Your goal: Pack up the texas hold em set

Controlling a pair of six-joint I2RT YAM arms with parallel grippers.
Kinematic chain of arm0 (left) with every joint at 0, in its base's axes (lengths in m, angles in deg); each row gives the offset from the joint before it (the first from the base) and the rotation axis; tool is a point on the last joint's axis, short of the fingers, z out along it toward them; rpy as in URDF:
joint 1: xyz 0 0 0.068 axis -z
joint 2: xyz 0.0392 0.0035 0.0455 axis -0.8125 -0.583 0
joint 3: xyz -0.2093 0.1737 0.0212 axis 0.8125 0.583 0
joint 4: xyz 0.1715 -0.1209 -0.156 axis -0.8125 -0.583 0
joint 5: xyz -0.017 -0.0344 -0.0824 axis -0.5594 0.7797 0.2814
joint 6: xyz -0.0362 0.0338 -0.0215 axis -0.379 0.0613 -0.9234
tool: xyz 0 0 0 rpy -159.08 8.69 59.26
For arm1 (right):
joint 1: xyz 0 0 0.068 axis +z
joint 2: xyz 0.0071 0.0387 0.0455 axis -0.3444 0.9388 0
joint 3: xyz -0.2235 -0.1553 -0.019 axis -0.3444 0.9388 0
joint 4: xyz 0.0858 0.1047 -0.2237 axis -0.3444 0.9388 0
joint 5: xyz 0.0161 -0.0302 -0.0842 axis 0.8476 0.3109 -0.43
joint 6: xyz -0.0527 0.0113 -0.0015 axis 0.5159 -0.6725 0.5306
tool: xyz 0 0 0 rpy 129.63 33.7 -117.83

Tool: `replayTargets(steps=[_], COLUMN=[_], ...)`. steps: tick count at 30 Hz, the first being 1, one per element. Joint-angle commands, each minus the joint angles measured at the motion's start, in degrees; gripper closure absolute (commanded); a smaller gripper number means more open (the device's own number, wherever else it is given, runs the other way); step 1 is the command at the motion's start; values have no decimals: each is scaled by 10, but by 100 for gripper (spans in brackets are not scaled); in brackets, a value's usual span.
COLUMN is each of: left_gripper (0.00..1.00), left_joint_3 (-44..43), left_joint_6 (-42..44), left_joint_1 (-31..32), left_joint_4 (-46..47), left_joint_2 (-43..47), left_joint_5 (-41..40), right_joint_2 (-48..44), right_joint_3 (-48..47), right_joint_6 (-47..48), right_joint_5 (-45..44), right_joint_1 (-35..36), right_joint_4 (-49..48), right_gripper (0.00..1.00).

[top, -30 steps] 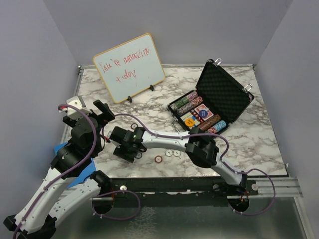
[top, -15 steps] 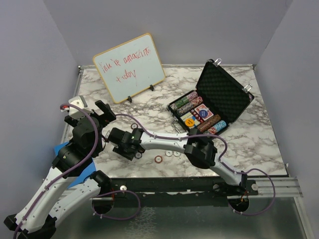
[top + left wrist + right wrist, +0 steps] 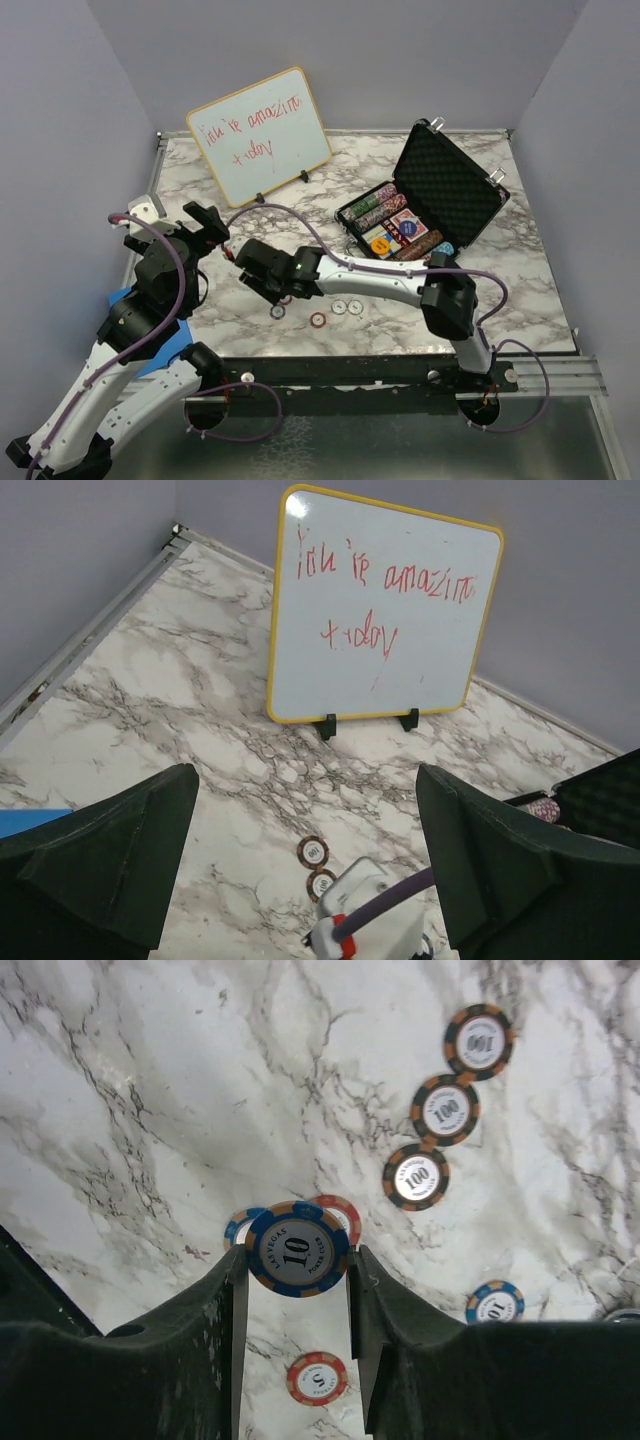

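Open briefcase sits on the marble bench, right beside the right arm. The left end effector is spread wide. The right end effector pinches a blue 10 chip by its edges, with loose chips just past its tips.

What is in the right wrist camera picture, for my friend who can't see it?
The right gripper pinches a blue 10 chip by its edges above a white marble table. Three brown 100 chips lie in a line at upper right, a red 5 chip below, and another blue chip at right.
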Motion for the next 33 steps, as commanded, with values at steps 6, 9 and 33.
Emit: replayTargets(steps=[6,9,33], left_gripper=[1,1,1], left_joint_3=[-11,-8,11], left_joint_6=[-11,-14,-16], left_joint_1=[0,0,0], left_joint_4=[4,4,19], left_joint_2=[4,2,-24], left_joint_5=[17,19,24], right_joint_2=[-74,-79,-38], right_joint_3=[82,104,170], right_joint_6=[-27,-44,-62], right_joint_5=[-41,-36,21], right_joint_1=[-75,-110,-176], right_joint_4=[-26,-18,-30], right_gripper=[68,68,68])
